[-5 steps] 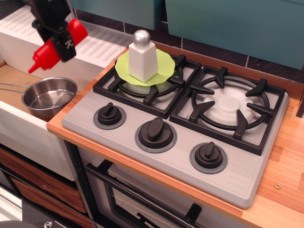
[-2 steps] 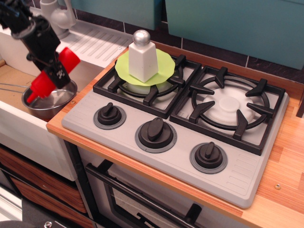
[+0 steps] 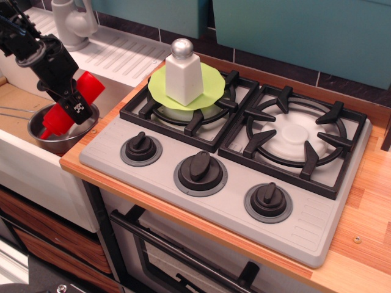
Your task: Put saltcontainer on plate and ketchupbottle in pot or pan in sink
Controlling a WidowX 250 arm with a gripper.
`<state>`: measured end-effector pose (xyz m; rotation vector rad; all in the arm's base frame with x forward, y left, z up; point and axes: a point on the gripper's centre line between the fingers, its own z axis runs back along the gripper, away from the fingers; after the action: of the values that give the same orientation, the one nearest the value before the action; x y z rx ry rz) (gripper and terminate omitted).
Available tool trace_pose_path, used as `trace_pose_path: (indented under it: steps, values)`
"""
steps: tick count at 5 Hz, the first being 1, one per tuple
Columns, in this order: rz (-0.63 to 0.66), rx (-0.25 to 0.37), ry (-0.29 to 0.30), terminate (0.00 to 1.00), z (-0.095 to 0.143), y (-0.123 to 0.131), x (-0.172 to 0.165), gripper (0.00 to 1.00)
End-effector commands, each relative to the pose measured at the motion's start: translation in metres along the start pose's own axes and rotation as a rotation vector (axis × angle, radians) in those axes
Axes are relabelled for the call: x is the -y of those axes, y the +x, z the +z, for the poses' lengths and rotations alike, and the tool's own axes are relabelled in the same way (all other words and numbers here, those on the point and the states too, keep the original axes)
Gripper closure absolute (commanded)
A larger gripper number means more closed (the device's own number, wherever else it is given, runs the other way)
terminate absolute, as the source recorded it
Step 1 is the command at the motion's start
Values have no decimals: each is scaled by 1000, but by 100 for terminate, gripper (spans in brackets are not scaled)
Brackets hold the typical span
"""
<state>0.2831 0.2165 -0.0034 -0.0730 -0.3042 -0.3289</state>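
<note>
Gripper (image 3: pixel 72 104) is clamped around the middle of the ketchupbottle (image 3: pixel 61 116), bottle tilted, nozzle pointing down-left into the pot (image 3: pixel 85 128). The pot sits in the sink (image 3: pixel 15 101) off the counter's left edge, handle running left. Bottle tip looks at or near the pot floor; contact hard to confirm from this angle.

Saltcontainer (image 3: pixel 182 74) stands upright on the green plate (image 3: pixel 211 85), which rests on the rear-left burner grate (image 3: pixel 189 110) toward the back edge. That half reads as done.

To finish this step cleanly, my take:
- lower until the nozzle end bears on the pot floor, then release; dropping from height risks the bottle bouncing over the rim
- bottle is longer than the pot is wide, so expect it to lean on the rim, base end up; fine, but let go gently so the light pot doesn't tip or slide
- retreat straight up, clear of the counter's left edge

Count: 1 ketchupbottle, 1 pot, 1 saltcontainer, 1 plate, 1 sink, 1 faucet (image 3: pixel 68 21), 2 burners, 3 knobs (image 3: pixel 200 165).
</note>
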Motion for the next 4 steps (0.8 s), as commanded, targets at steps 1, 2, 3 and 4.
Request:
trace_pose_path:
  steps: [1, 2, 3, 4]
  values:
    - [-11, 11, 58, 0, 21, 11, -1, 0]
    - [-4, -9, 52, 0, 32, 11, 4, 0]
    - [14, -55, 53, 0, 56, 10, 12, 0]
    - [42, -99, 55, 0, 81, 12, 23, 0]
